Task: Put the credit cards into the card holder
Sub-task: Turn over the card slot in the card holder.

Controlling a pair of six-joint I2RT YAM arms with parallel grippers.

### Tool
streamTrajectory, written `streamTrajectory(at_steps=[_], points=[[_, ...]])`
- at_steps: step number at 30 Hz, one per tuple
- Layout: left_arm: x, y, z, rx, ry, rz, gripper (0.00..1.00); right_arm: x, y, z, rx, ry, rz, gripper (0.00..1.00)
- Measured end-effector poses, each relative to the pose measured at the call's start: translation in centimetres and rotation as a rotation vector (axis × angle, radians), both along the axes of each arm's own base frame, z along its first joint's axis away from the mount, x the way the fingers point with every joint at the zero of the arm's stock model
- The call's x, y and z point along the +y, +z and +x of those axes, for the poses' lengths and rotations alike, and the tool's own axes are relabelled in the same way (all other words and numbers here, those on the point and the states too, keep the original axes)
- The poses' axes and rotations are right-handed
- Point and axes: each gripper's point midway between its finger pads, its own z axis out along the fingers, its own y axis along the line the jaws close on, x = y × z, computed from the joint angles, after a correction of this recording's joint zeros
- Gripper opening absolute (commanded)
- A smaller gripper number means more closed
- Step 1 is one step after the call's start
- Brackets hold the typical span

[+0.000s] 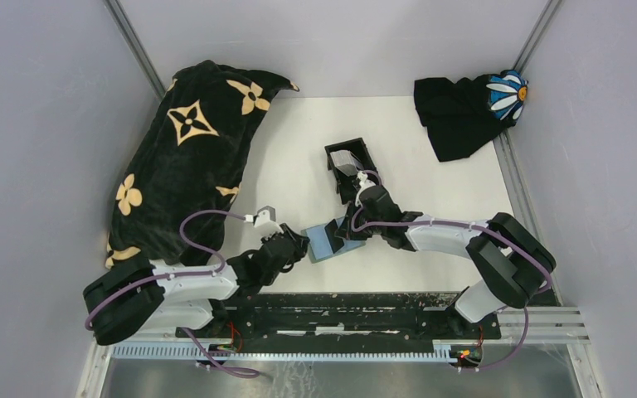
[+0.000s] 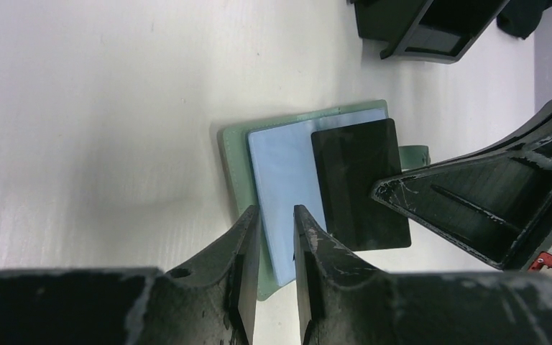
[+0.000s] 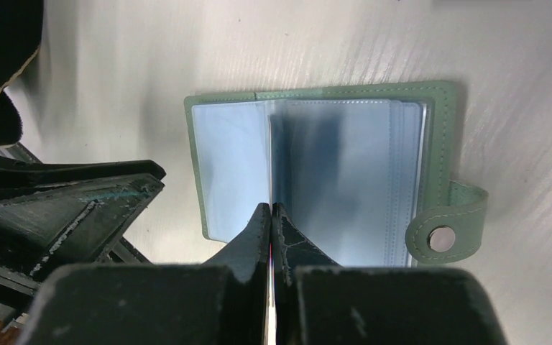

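The card holder (image 1: 323,242) is a green wallet with light blue plastic sleeves (image 2: 280,165), lying open on the table between the two arms. My right gripper (image 3: 271,208) is shut on a dark credit card (image 2: 359,183), held on edge over the open sleeves. Only a thin sliver of that card shows between the jaws in the right wrist view. My left gripper (image 2: 277,212) stands narrowly open, its tips straddling the wallet's near edge. I cannot tell whether they touch it. More greyish credit cards (image 1: 347,162) lie in a small black box (image 1: 357,149) behind the wallet.
A big black blanket with tan flowers (image 1: 187,157) covers the left side of the table. A black cloth with a white daisy (image 1: 464,108) lies at the back right corner. The wallet's snap tab (image 3: 442,233) sticks out sideways. Walls enclose the table.
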Motion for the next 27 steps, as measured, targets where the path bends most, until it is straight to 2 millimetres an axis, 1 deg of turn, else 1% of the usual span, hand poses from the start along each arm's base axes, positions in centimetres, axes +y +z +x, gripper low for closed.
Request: streamTrajectory(at_steps=[7,13,20,27], points=[[-1.6,-0.8,0.3,0.020,-0.046,0.054,0.28,-0.3,0.0,0.5,-0.023,-0.007,-0.030,0.01],[-2.8,-0.6,0.8,0.017,-0.071,0.057,0.27,-0.6,0.0,0.7,-0.030,-0.006,-0.049,0.01],[-2.8,-1.9,0.6,0.041,-0.076,0.087,0.26,-0.9,-0.1,1.0,-0.029,-0.013,-0.051,0.01],[-2.8,-2.1,0.6,0.045,-0.078,0.090,0.25,-0.7,-0.3,0.9,-0.021,-0.004,-0.044,0.01]])
